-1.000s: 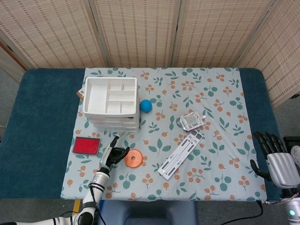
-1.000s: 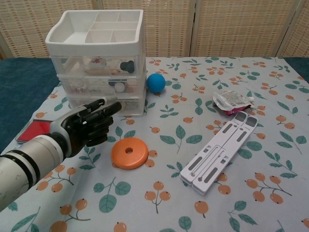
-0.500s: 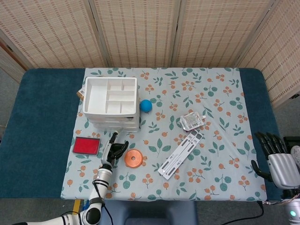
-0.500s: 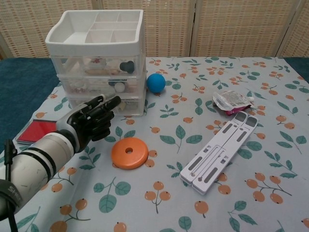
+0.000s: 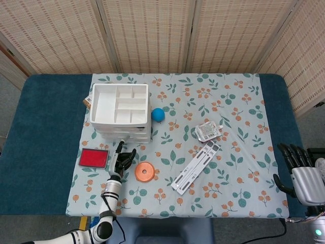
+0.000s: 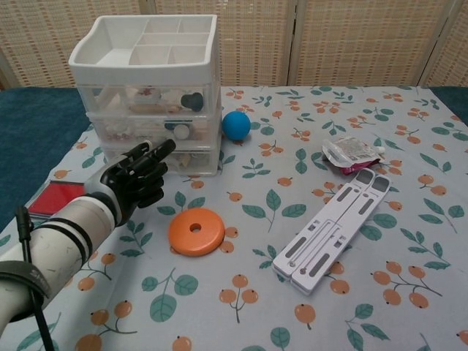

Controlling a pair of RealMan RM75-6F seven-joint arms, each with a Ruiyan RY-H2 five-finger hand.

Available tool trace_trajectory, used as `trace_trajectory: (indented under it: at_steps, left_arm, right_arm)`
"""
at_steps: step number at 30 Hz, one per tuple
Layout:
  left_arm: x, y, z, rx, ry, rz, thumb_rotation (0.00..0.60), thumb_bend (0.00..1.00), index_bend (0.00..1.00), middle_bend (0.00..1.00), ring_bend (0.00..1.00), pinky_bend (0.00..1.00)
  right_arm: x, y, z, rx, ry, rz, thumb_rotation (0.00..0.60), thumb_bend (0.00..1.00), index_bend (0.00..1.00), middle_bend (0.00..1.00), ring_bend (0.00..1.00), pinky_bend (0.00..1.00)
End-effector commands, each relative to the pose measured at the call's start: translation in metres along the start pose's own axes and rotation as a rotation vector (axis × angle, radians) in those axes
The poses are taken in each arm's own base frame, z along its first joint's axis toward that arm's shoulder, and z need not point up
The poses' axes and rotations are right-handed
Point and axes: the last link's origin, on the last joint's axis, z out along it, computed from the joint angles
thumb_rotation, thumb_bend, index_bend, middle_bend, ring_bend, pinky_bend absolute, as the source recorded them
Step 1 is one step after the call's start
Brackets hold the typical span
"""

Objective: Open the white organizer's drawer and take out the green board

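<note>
White organizer (image 6: 150, 88) drawers closed — left hand (image 6: 135, 179) just before it, fingers partly curled, empty.

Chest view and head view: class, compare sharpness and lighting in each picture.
Chest view: even, soft light; the left hand and white organizer are sharp, with faint shadows under the orange disc. Head view: evenly lit, no glare; small things look less detailed; the right hand sits at the frame edge.
</note>
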Motion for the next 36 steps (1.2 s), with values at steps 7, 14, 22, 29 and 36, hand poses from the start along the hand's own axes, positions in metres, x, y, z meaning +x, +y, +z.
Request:
trace_trajectory:
  at_steps: [7, 14, 22, 29, 36]
  left_arm:
    - [0.001, -0.001, -0.002, -0.008, 0.008, -0.006, 0.6, 0.34, 0.14, 0.97, 1.0, 1.0]
    - [-0.004, 0.0, 0.003, 0.006, 0.002, -0.065, 0.6, 0.34, 0.14, 0.97, 1.0, 1.0]
    - [-0.009, 0.002, 0.007, 0.008, 0.005, -0.138, 0.6, 0.34, 0.15, 0.97, 1.0, 1.0]
    - [-0.011, 0.002, 0.011, 0.022, 0.014, -0.155, 0.6, 0.34, 0.16, 0.97, 1.0, 1.0]
    - [-0.013, 0.004, 0.015, 0.026, 0.019, -0.163, 0.6, 0.34, 0.17, 0.97, 1.0, 1.0]
  right_arm:
    - [-0.001, 0.0, 0.0, -0.002, -0.002, 0.001, 0.6, 0.41, 0.0, 0.07, 0.0, 0.02]
    - [0.0, 0.001, -0.001, -0.007, -0.001, -0.002, 0.6, 0.41, 0.0, 0.07, 0.0, 0.02]
    - [0.001, 0.001, -0.004, -0.013, 0.001, -0.003, 0.6, 0.41, 0.0, 0.07, 0.0, 0.02]
    - [0.001, 0.002, -0.004, -0.014, 0.001, -0.002, 0.6, 0.41, 0.0, 0.07, 0.0, 0.02]
    - [0.0, 0.002, -0.005, -0.019, 0.0, 0.0, 0.6, 0.41, 0.0, 0.07, 0.0, 0.02]
